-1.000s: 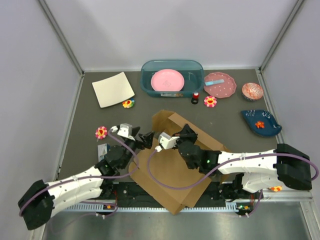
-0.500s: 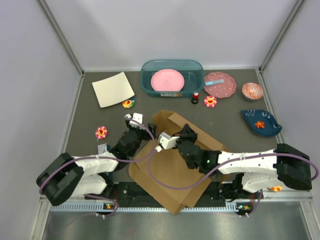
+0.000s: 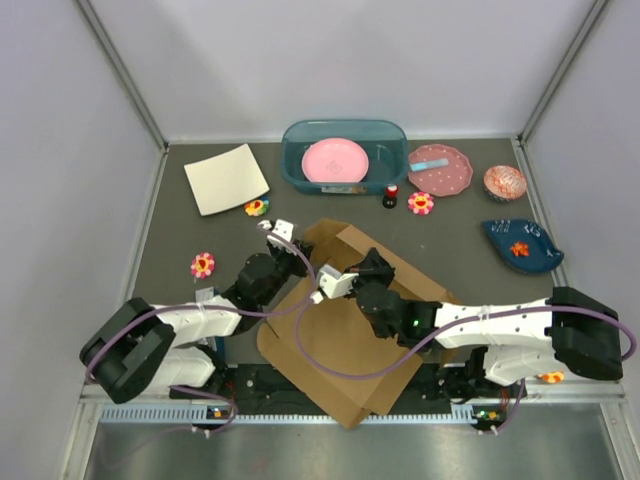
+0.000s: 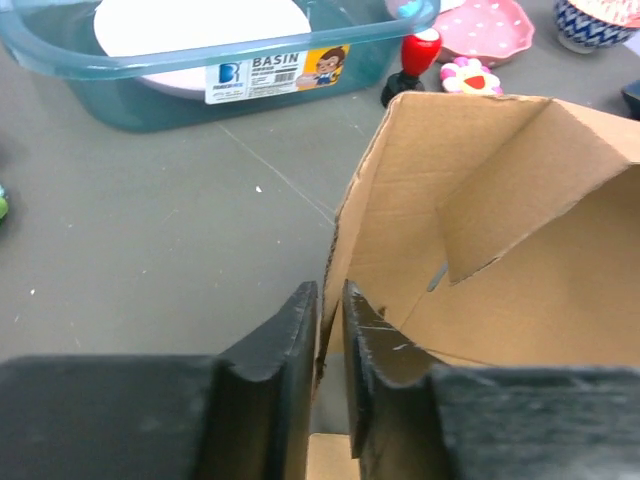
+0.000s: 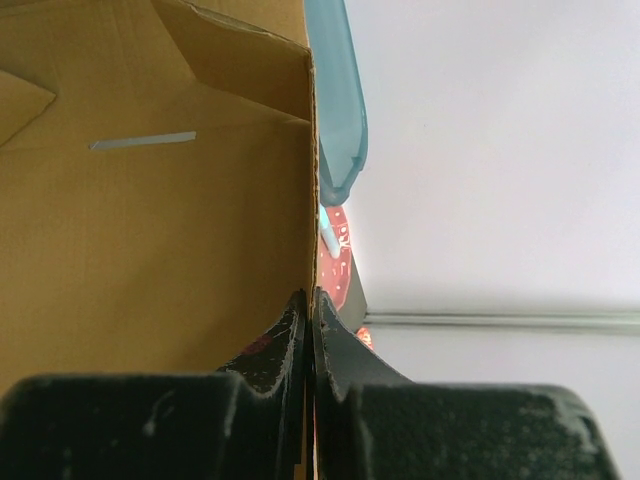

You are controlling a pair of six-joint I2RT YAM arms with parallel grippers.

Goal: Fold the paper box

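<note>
The paper box (image 3: 345,345) is parked just on the near side of the basin (image 3: 292,160). It's brown corrugated card, standing up as an open box, with one wall and a corner flap at the basin end. The basin itself is smooth, see-through teal plastic. Over the last second the left gripper (image 4: 328,300) has been brought in closer to the basin and squeezed nearly closed on the raised wall's edge. The right gripper (image 5: 309,300) is clamped tight on that wall too. With both ends held, the next crease can probably be started.
</note>
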